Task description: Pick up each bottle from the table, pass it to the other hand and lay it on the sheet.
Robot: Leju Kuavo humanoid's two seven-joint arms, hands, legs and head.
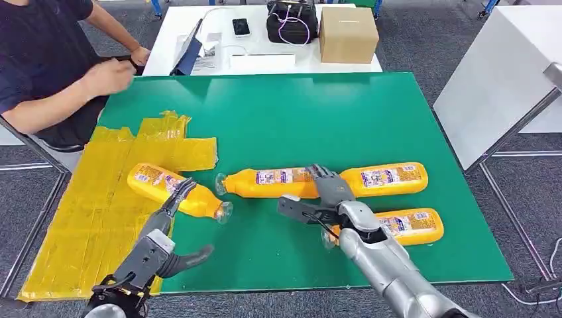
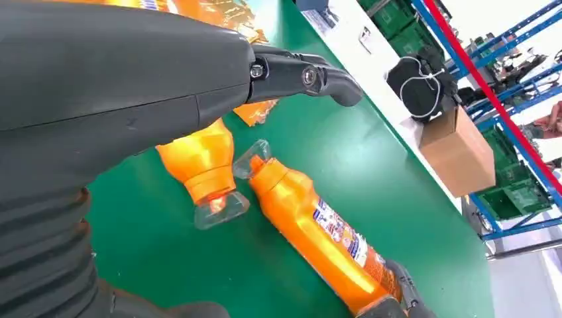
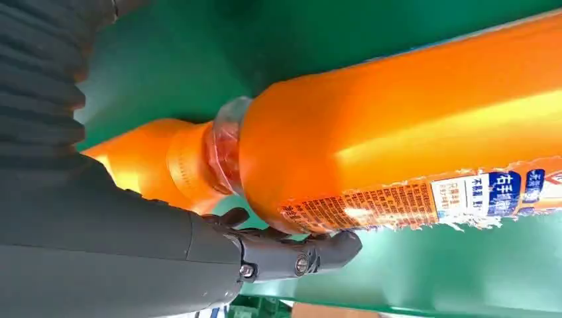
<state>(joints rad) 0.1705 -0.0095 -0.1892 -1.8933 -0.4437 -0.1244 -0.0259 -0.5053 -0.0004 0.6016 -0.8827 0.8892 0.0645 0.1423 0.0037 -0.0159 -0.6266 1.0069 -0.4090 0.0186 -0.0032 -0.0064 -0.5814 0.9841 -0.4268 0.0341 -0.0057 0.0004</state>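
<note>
Cardboard box (image 1: pixel 348 34) beyond green table (image 1: pixel 278 112)

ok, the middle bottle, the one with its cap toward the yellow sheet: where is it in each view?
Head view: the middle bottle lies at picture centre, its base end under the right robot hand.
Left wrist view: the bottle runs from centre to lower right, cap nearest the camera.
Right wrist view: most likely the large labelled body across the picture's right.
Shared landmark: the green tabletop.
</note>
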